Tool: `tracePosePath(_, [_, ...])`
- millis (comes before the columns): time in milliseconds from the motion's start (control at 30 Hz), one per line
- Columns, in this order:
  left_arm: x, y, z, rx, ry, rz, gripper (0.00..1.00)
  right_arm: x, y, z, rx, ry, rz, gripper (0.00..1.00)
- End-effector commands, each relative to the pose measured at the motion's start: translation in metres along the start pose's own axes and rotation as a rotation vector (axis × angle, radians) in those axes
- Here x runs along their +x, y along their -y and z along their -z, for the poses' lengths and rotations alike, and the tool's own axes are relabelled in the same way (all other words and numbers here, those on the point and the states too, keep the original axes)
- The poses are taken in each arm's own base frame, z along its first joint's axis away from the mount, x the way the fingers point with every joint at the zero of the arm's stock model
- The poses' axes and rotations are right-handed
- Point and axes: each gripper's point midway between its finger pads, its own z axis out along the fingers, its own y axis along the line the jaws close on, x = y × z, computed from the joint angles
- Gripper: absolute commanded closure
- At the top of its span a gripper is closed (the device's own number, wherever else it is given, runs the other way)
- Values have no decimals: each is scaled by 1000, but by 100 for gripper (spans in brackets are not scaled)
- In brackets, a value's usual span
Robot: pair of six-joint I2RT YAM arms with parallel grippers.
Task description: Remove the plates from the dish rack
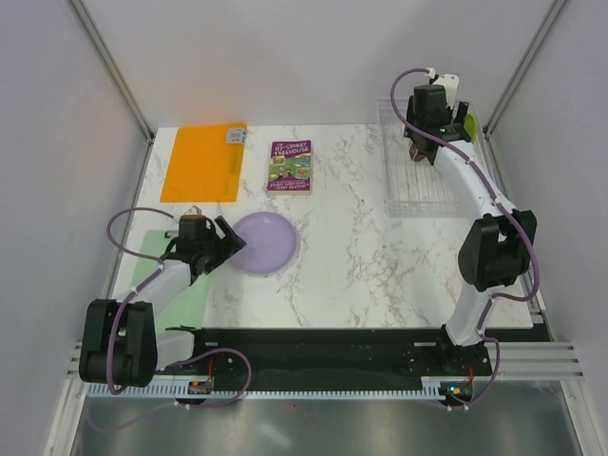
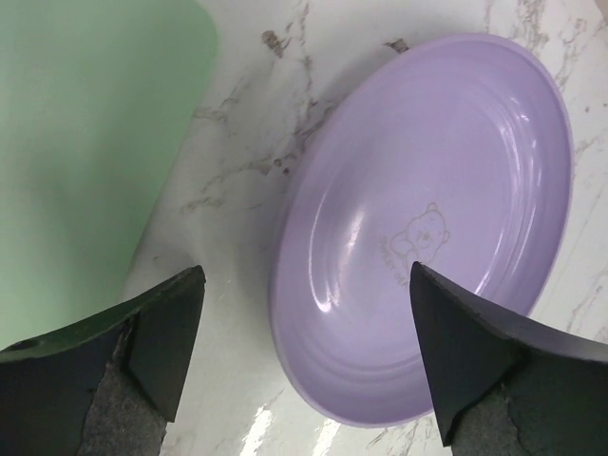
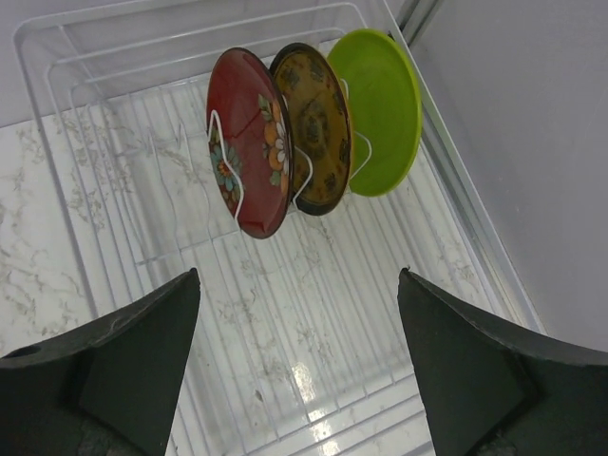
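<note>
The left arm (image 1: 161,280) reaches out low by the lavender plate; the left pincer (image 2: 305,275) gapes wide, holding nothing. The right arm (image 1: 480,204) stretches far forward, wrist tipped down; the right pincer (image 3: 296,275) is likewise spread and empty.

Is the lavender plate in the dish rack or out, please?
Out: the lavender plate lies flat on the table, apart from the dish rack.

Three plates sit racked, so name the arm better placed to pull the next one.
Right. Its open gripper hangs over the rack, facing the red plate. The left gripper is across the table by the lavender plate.
</note>
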Motion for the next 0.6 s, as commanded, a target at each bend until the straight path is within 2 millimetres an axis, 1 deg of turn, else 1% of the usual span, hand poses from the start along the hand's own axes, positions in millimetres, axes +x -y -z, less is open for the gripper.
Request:
tracePosePath(0, [-13,-9,18,-87,41,-21,5,-19,-3,-27,19,28,11,9])
tracePosePath(33, [-17,-11,22,-103,57,-29,5,-19,-3,-34,30,26,22,9])
tracePosePath(67, [-22,-9,26,-99,77,-34,5,-17,-6,-46,50,21,40,9])
tracePosePath(100, [-26,-8,30,-99,95,-45,5,-17,-7,-52,56,21,48,10])
tracePosePath(133, [-34,-2,38,-77,130,-52,5,-16,-8,-58,59,18,52,10])
tracePosePath(167, [-39,2,43,-63,148,-59,5,-14,-11,-69,62,12,53,13])
tracePosePath(233, [-49,12,55,-23,198,-85,3,-9,-14,-81,56,1,54,18])
tracePosePath(267, [-54,19,60,3,213,-93,2,-4,-14,-92,64,-9,57,19])
tracePosePath(333, [-60,26,67,31,238,-115,0,-3,-15,-100,60,-11,51,21])
tracePosePath(367, [-64,33,73,56,253,-125,0,4,-13,-109,64,-24,51,21])
tracePosePath(400, [-66,35,75,64,261,-138,0,6,-14,-113,54,-29,45,22])
tracePosePath(533, [-74,42,80,81,284,-150,0,17,-8,-126,72,-48,52,23])
tracePosePath(567, [-74,42,79,79,282,-153,0,19,-4,-130,78,-48,49,23])
